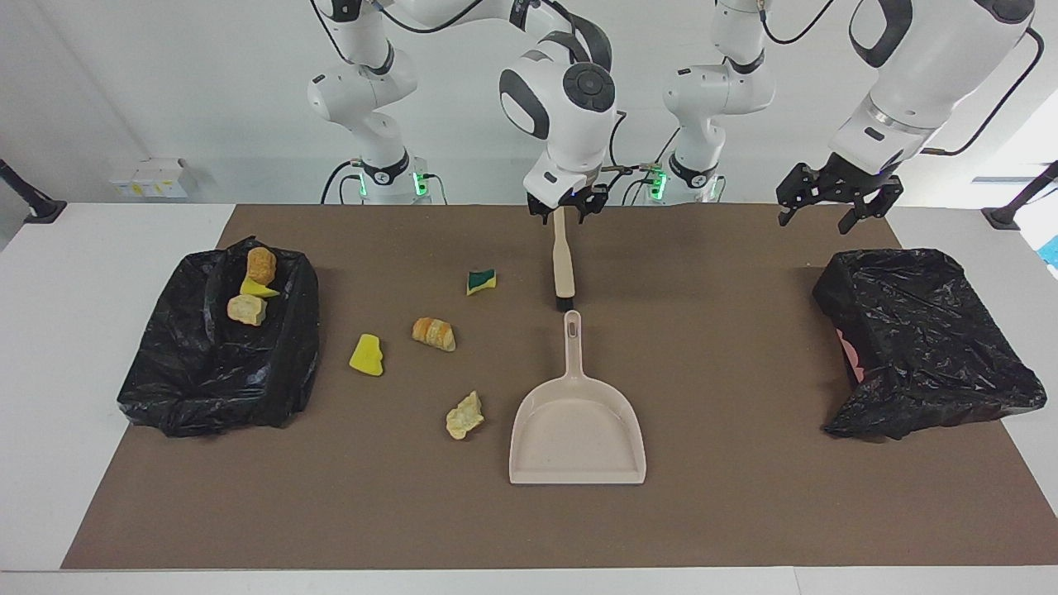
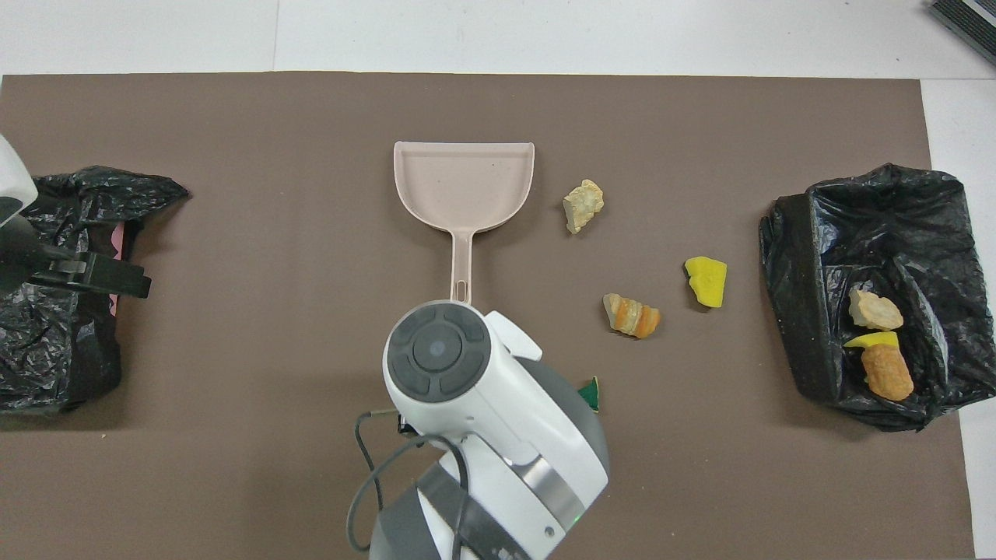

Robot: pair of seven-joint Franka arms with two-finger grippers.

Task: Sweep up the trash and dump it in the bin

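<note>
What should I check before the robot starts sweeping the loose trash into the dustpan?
1. Brush in hand: not ok. The right gripper is part open and empty; the brush lies on the table.
2. Dustpan lying flat and empty: ok.
3. Loose trash located: ok. Four pieces: sponge, bread lump, yellow wedge, pale chunk.
4. Dustpan held steady: not ok. Nothing grips it.
5. Left gripper out of the way: ok. It waits open, up near the bin at the left arm's end.
6. Firmness of the hold on the brush: cannot tell until it is gripped.
</note>
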